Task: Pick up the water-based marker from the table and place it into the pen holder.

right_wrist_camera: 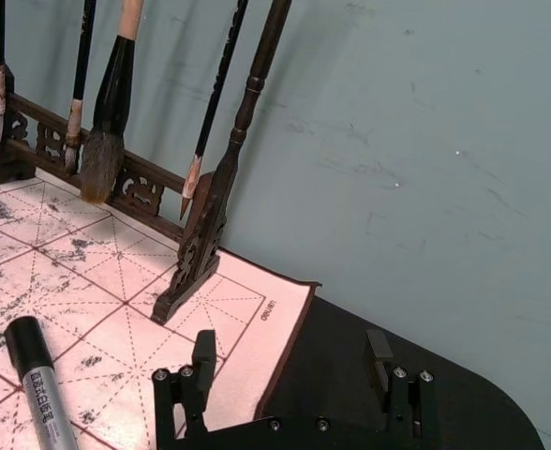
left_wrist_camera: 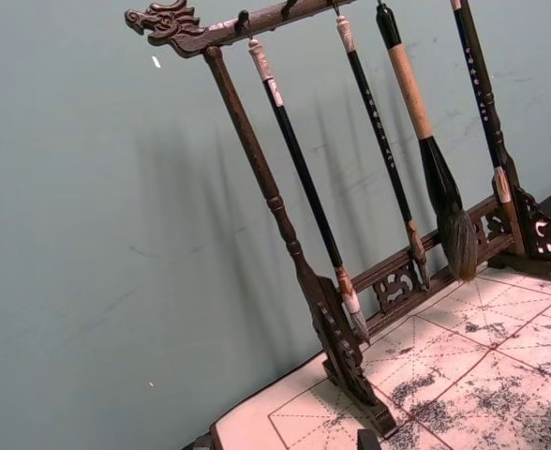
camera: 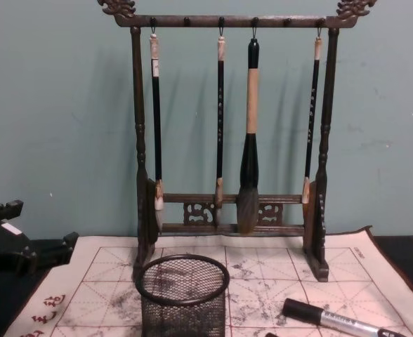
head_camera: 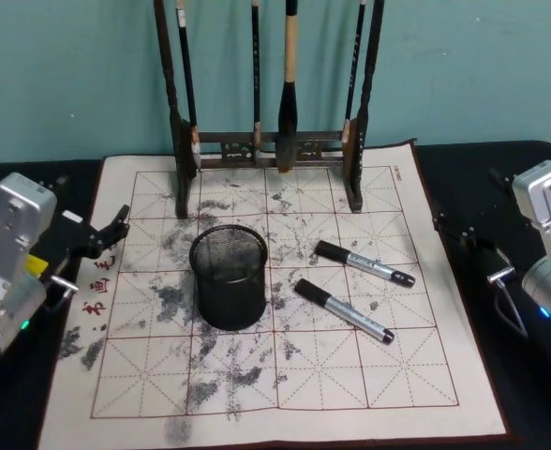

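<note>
Head view puts the water-based marker (head_camera: 344,310) closest to me. It lies flat on the ink-stained felt mat (head_camera: 285,384) that covers the dark counter (head_camera: 458,157), with its black cap at the left end. It is just right of the pen holder (head_camera: 229,300) and does not touch it. A second marker (head_camera: 364,263) lies a little farther back, nearly parallel, its cap also to the left. The pen holder stands upright near the middle of the mat. At the mat's left edge my left pincer (head_camera: 116,228) hangs with its fingers spread and nothing between them, well apart from both markers. My right pincer (right_wrist_camera: 291,361) sits over the mat's right border and the bare counter beside it, fingers wide apart and gripping nothing. Along the far edge of the mat stands the wooden brush rack (camera: 140,140). Four brushes (camera: 220,112) hang from its top bar, the thick brush (camera: 248,175) second from the right, against a teal wall (camera: 52,105).
</note>
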